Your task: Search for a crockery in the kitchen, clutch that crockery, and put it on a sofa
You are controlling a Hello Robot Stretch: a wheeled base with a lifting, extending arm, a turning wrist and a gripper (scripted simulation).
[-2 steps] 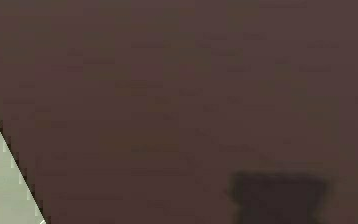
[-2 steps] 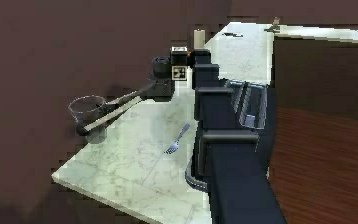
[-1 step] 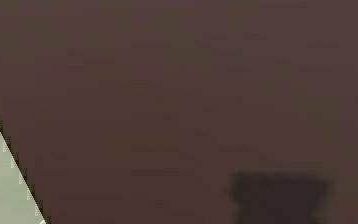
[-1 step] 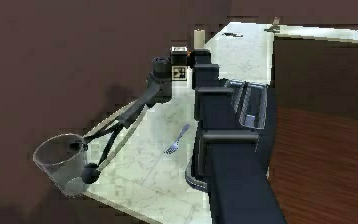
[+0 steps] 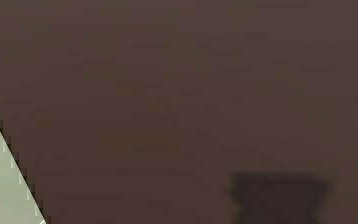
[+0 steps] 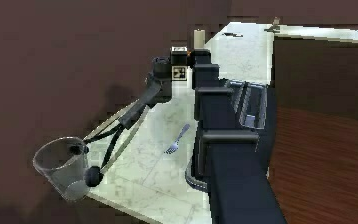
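Note:
In the arm side view a clear glass cup (image 6: 59, 166) is held up at the near left corner of a pale marble counter (image 6: 147, 175). My arm (image 6: 227, 150) rises from the bottom edge, and the gripper's dark body lies beside the two white marker squares. Its thin fingers (image 6: 117, 125) run down and left to the cup, with the gripper (image 6: 85, 165) ending at the cup's rim. The cup hangs out past the counter's edge between the finger pads, so the gripper appears to hold it.
A fork (image 6: 177, 138) lies on the counter left of the arm. Small items (image 6: 233, 33) stand at the counter's far end. A dark brown wall (image 6: 57, 60) borders the counter's left; wooden floor (image 6: 322, 150) lies right. In the forward view a dark brown surface (image 5: 187, 90) stands close, with a pale wedge (image 5: 1, 180) lower left.

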